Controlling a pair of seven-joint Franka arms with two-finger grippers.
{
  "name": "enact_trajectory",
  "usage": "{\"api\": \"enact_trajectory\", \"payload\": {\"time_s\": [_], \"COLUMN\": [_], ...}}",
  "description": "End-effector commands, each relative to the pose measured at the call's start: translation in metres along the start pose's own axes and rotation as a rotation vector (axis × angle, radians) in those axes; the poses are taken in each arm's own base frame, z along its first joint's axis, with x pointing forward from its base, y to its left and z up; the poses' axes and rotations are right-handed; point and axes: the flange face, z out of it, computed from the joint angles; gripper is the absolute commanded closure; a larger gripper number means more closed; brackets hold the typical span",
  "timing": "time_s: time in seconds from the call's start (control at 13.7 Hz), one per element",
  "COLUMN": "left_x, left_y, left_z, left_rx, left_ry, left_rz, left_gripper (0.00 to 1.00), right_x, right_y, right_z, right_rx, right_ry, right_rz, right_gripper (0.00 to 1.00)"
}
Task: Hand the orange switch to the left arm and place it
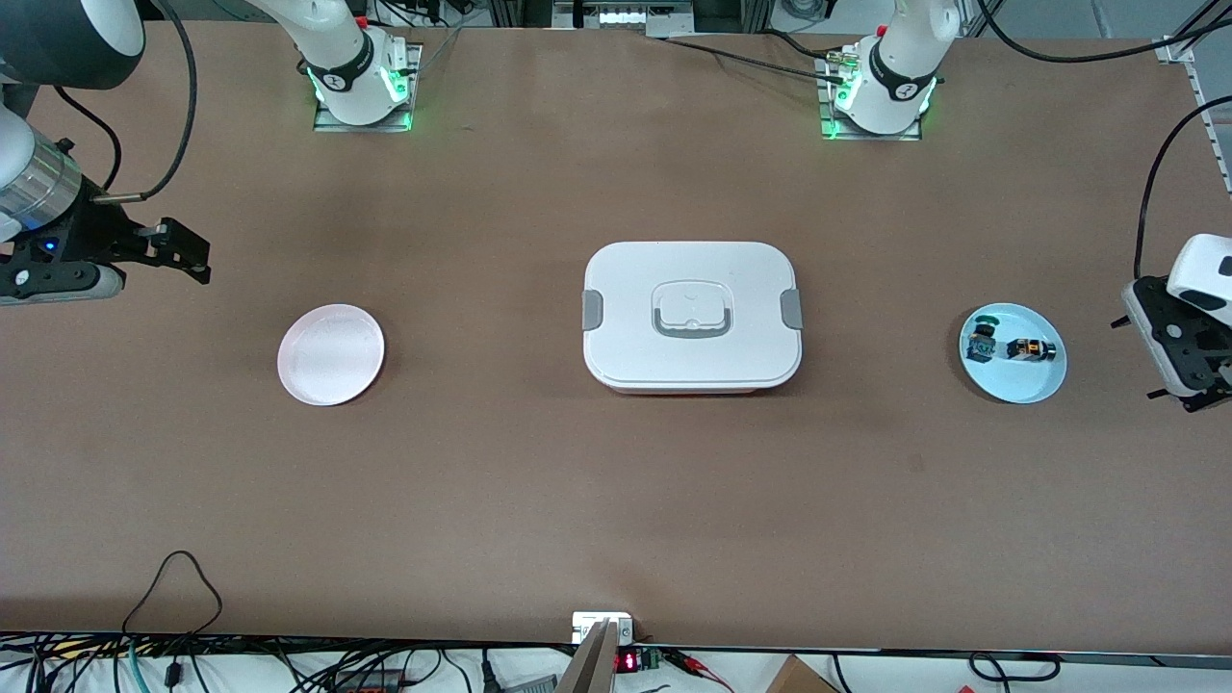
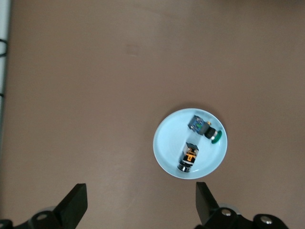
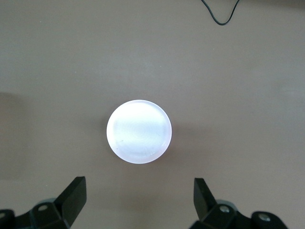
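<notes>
We are seeing the right gripper [image 1: 183,252] hanging wide open and holding nothing above the bench [image 1: 481,481] near the pink plate [image 1: 331,354]. The box [image 1: 691,316] is sitting mid-bench. The orange switch [image 1: 1032,349] is lying in the light-blue plate [image 1: 1020,387] beside the blue switch [image 1: 983,342], with the left gripper [image 2: 138,202] hovering near that plate, wide open and holding nothing.

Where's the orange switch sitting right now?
The orange switch lies on the light-blue plate toward the left arm's end of the table, beside the green-capped blue switch.
</notes>
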Motion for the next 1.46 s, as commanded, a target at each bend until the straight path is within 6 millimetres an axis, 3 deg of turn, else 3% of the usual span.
{"api": "enact_trajectory", "payload": {"time_s": [0.0,0.22,0.59,0.66,1.02,1.24,1.39], "left_x": [0.006,0.023,0.078,0.086,0.117,0.119,0.107], "left_y": [-0.001,0.012,0.043,0.051,0.074,0.074,0.067], "left_z": [-0.015,-0.030,-0.048,-0.059,-0.074,-0.073,-0.082], "left_rx": [-0.029,-0.120,-0.222,-0.227,-0.232,-0.232,-0.225], "left_ry": [0.034,0.013,-0.063,-0.072,-0.143,-0.142,-0.116], "left_rz": [-0.209,-0.482,-0.604,-0.643,-0.969,-1.002,-1.065], "left_gripper": [0.00,0.00,0.00,0.00,0.00,0.00,0.00], "right_x": [0.003,0.003,0.003,0.003,0.003,0.003,0.003], "right_y": [0.004,0.005,0.015,0.016,0.019,0.019,0.019], "right_z": [-0.004,-0.003,0.002,0.003,0.003,0.003,0.003], "right_rx": [-0.014,-0.014,-0.015,-0.015,-0.015,-0.015,-0.015], "right_ry": [0.005,0.003,-0.010,-0.014,-0.014,-0.014,-0.014], "right_rz": [0.013,0.013,0.023,0.025,0.028,0.028,0.028], "right_gripper": [0.00,0.00,0.00,0.00,0.00,0.00,0.00]}}
